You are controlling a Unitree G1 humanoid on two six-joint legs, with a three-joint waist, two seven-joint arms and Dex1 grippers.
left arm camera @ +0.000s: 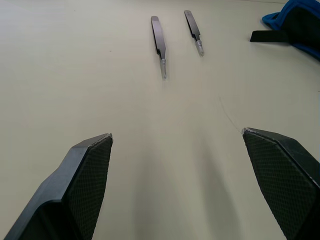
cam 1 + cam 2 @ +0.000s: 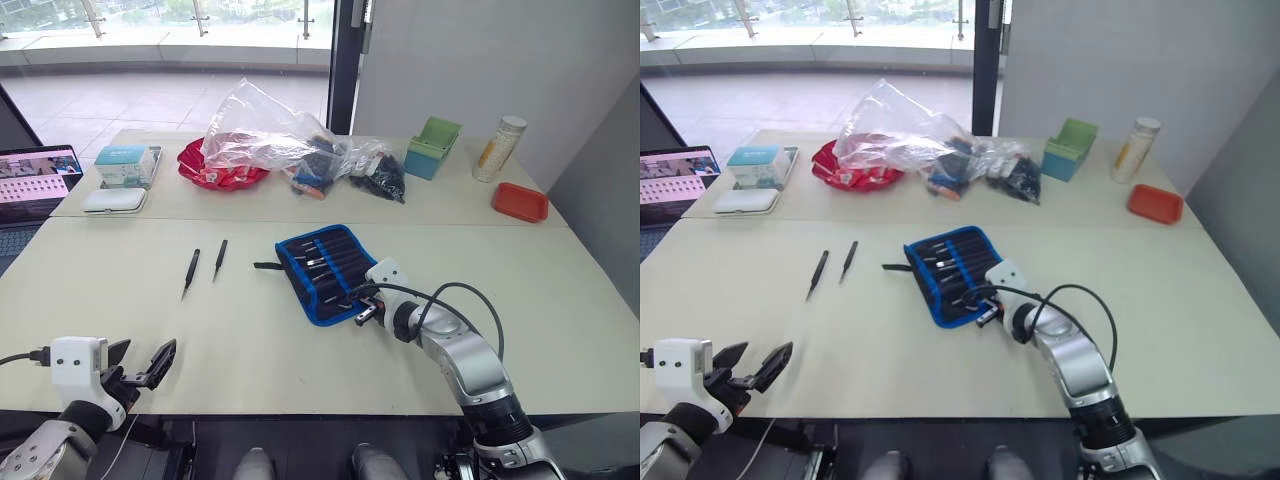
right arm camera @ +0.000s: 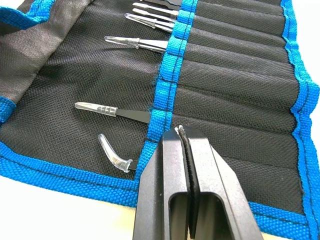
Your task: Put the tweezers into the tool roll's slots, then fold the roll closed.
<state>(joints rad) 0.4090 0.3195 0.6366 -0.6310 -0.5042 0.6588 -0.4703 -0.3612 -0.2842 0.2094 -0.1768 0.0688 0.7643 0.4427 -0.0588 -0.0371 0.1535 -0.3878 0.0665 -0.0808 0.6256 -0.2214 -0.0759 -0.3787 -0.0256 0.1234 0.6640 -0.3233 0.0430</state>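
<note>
**Right gripper pressed shut over the tool roll; two tweezers lie loose on the table**

Your right gripper [image 3: 181, 131] has its two black fingers closed flat against each other, tips resting over the blue band of the tool roll [image 2: 325, 270] near its nearest corner. I cannot tell from the wrist view whether anything thin is pinched between them.

The roll lies open on the table [image 2: 250, 340], its black strap [image 2: 268, 266] sticking out toward your left. Its slots [image 3: 235, 75] run in parallel rows across the inner face, and several already hold tweezers — their clear-capped tips poke out past the blue band, one straight [image 3: 95, 107] and one with a curved cap [image 3: 112, 155] nearest the gripper, more further along.

Your left gripper [image 2: 140, 365] hovers above the near left edge of the table with its fingers spread wide and nothing between them. Ahead of it, well apart from the roll, two loose tweezers [image 1: 159, 42] lie side by side on the bare table, roughly parallel.

Along the far side sit a clear plastic bag [image 2: 265, 135] draped over a red bowl [image 2: 215, 172], a green box [image 2: 433, 147], a tall canister [image 2: 499, 148] and a small red tray [image 2: 520, 202] — contents not readable from here.
</note>
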